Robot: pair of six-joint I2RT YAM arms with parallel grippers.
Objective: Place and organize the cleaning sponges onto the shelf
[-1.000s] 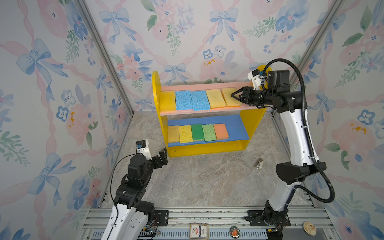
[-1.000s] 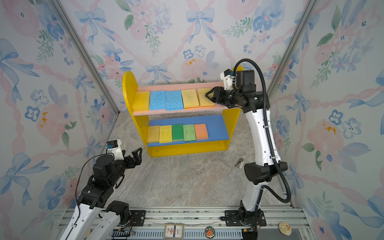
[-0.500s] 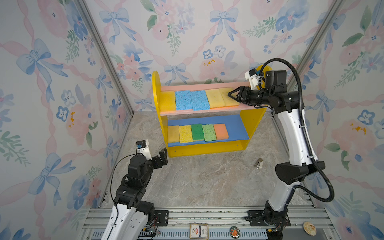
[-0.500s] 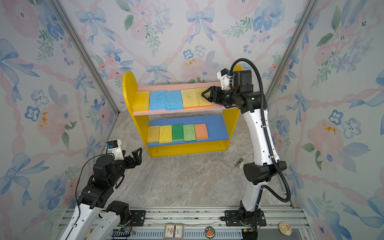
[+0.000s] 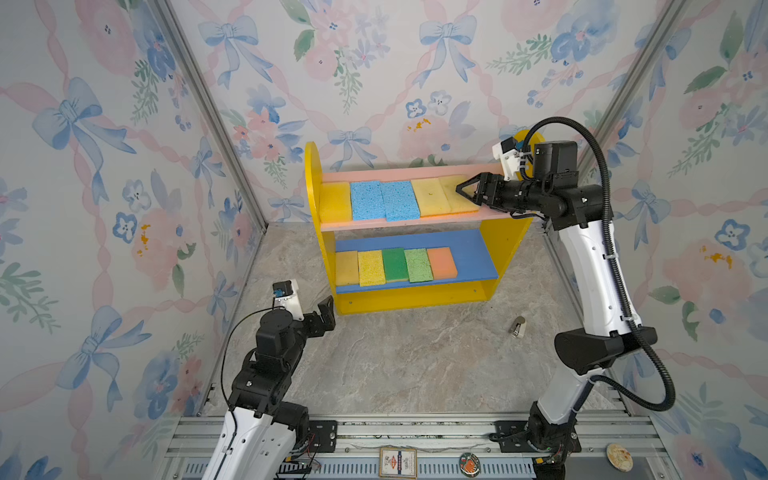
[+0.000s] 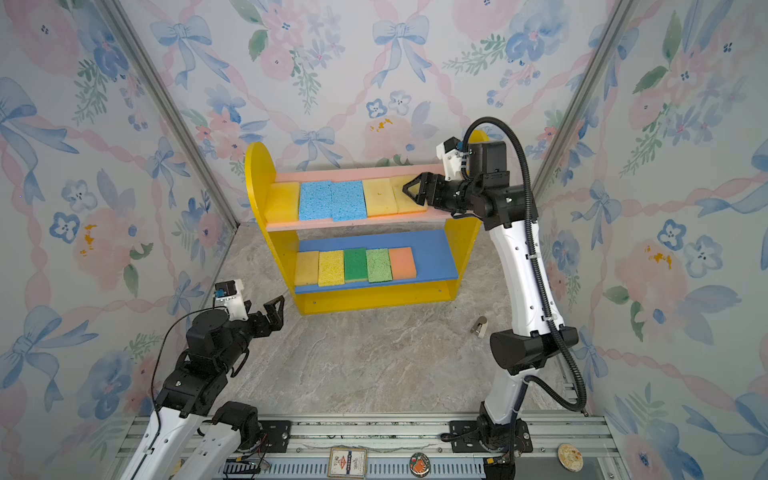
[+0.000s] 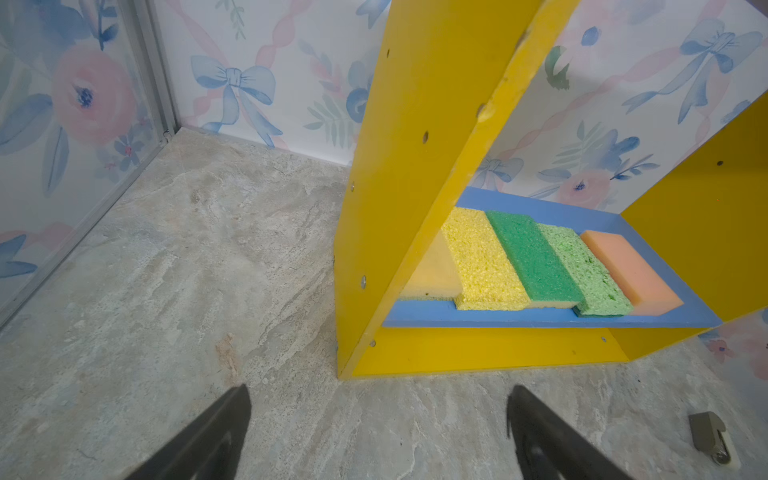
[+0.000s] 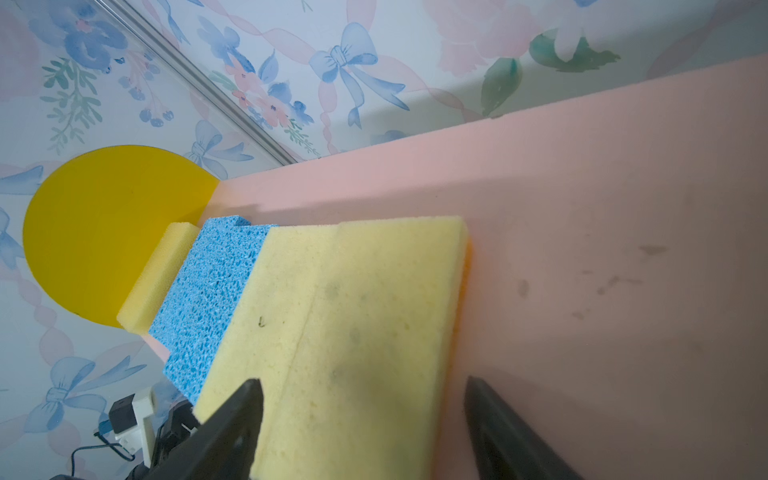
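Right gripper (image 5: pixel 464 193): jaws spread, grasping nothing, at the end yellow sponge (image 8: pixel 374 311).
Sponges: all lie on the shelf (image 5: pixel 505 245), frame centre.
Advice: withdraw straight back, without dragging the sponge.
Left gripper (image 7: pixel 379 390): spread, empty, lower left.

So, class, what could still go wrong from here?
The right gripper, fingers open, straddles the end yellow sponge on the pink board; pulling back could snag and drag it out of line. One blue sponge sits forward near the board's front edge, so a bump might tip it off.
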